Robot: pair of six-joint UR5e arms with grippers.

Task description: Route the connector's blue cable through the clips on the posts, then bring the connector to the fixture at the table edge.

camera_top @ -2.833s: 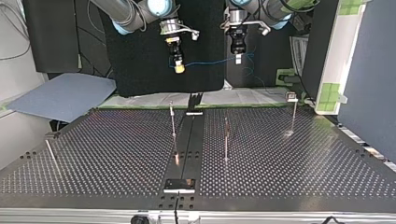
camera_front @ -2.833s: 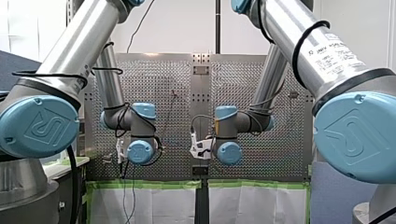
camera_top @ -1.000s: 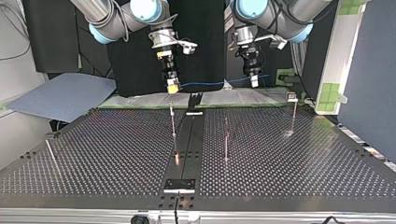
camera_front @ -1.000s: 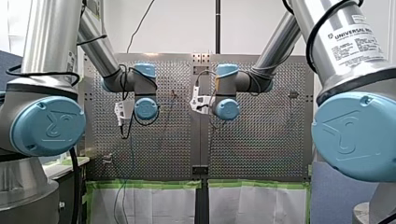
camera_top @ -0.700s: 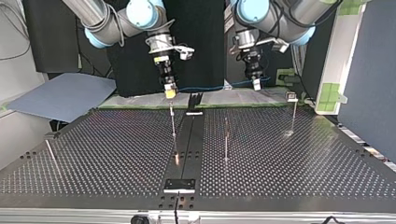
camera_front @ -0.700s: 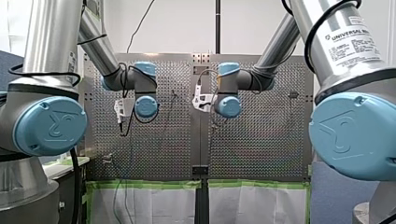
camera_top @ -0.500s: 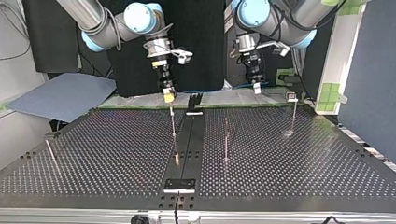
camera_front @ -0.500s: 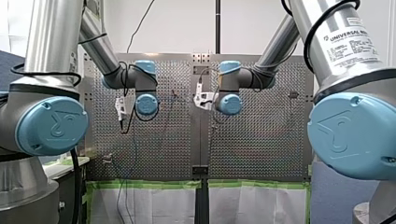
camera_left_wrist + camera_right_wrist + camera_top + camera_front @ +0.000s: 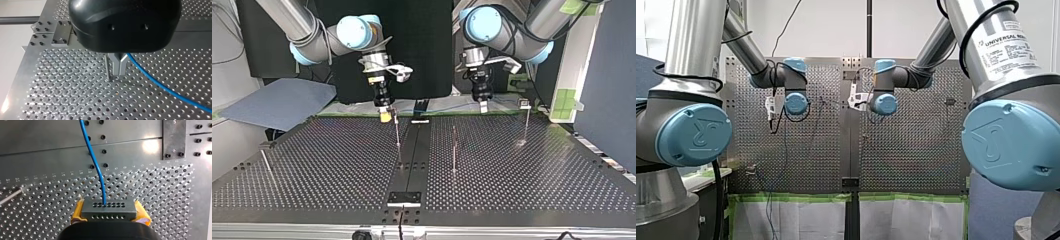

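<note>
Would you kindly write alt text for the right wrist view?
My right gripper, with yellow pads, clamps a grey connector. Its blue cable runs ahead over the perforated table.

The cable (image 9: 98, 170) is blue; the connector (image 9: 108, 210) grey, dotted with dark holes; the pads (image 9: 77, 213) yellow; the bench (image 9: 62, 100) silver, perforated in part.

Blue cable (image 9: 162, 87) runs off the left wrist view; right gripper (image 9: 110, 213) hides the connector's (image 9: 108, 208) base.
</note>
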